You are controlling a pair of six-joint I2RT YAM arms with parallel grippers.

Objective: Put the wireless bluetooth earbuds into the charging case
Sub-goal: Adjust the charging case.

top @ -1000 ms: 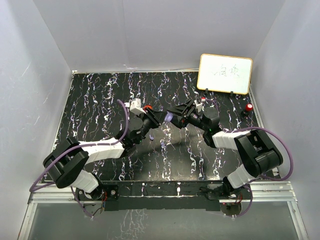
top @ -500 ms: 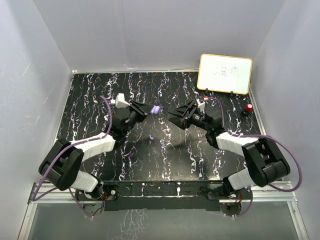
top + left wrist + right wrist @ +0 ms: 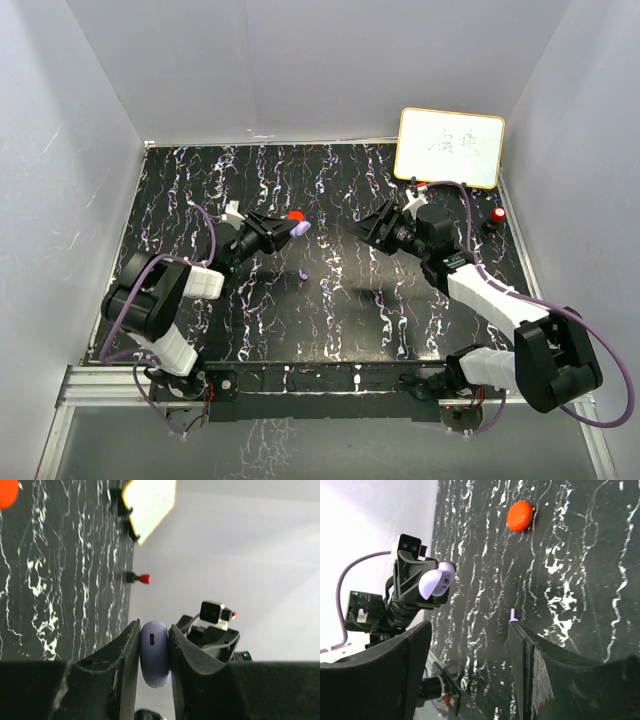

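Note:
My left gripper (image 3: 284, 230) is shut on a round purple charging case (image 3: 297, 229), held on edge above the table. In the left wrist view the case (image 3: 154, 652) sits squeezed between both fingers, its charging port facing the camera. A tiny purple earbud (image 3: 303, 274) lies on the black marbled table just in front of that gripper. It also peeks past my right finger as the earbud (image 3: 512, 613). My right gripper (image 3: 368, 228) hangs open and empty to the right of the case, facing it across a gap. The held case (image 3: 437, 580) shows in the right wrist view.
A red round disc (image 3: 296, 216) lies on the table just behind the left gripper. A whiteboard (image 3: 450, 147) stands at the back right, with a small red-tipped clip (image 3: 497, 215) in front of it. White walls enclose the table (image 3: 200, 190) on three sides.
The two grippers, close together a second ago, have drawn apart. The left arm pulled back left with the purple case; the right gripper backed off to the right. The red disc shows again.

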